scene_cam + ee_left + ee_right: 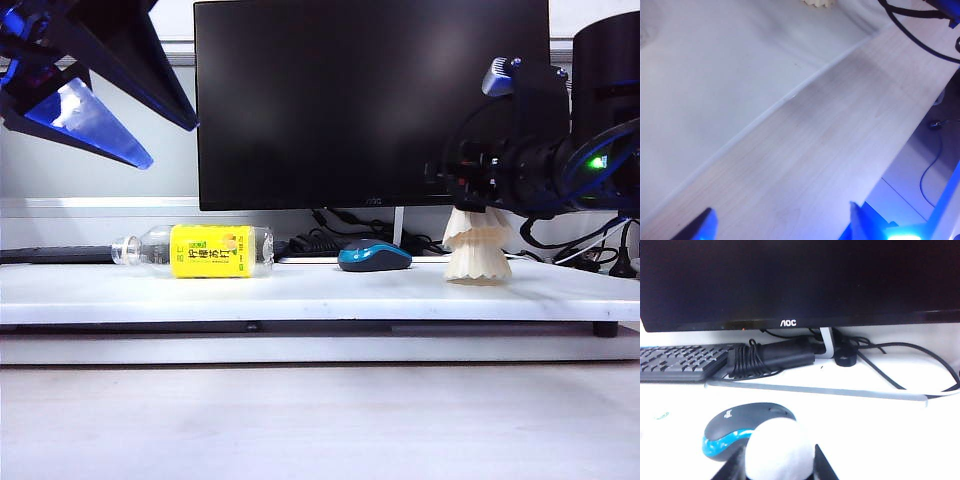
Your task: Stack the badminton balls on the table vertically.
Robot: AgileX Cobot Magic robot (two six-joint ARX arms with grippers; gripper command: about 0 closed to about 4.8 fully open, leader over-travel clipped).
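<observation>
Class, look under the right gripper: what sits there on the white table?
Two badminton balls nested vertically on the table; the right gripper hides the upper cork.

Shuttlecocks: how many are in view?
2. Both at the table's right end: the lower shuttlecock stands on it, the upper shuttlecock nested on top, cork between the right gripper's fingers.

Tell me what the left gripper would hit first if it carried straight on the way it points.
Probably the pale wood-grain surface: in its wrist view the open left gripper faces that bare stretch beside the table, with nothing between. Depth is unclear.
</observation>
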